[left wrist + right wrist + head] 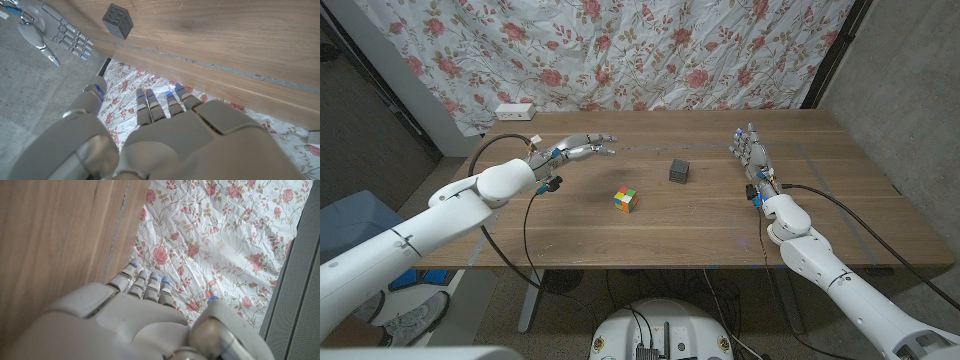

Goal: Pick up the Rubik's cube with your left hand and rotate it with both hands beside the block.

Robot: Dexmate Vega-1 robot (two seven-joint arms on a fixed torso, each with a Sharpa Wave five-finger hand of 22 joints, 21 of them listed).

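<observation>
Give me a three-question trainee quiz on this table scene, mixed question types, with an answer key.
1. True or false: the left hand already holds the Rubik's cube.
2. Which lies nearer the right hand? A) the dark block B) the Rubik's cube C) the white power strip
3. Fill in: behind the table hangs a ____-patterned cloth.

Key
1. False; it hovers open, apart from the cube.
2. A
3. floral
</observation>
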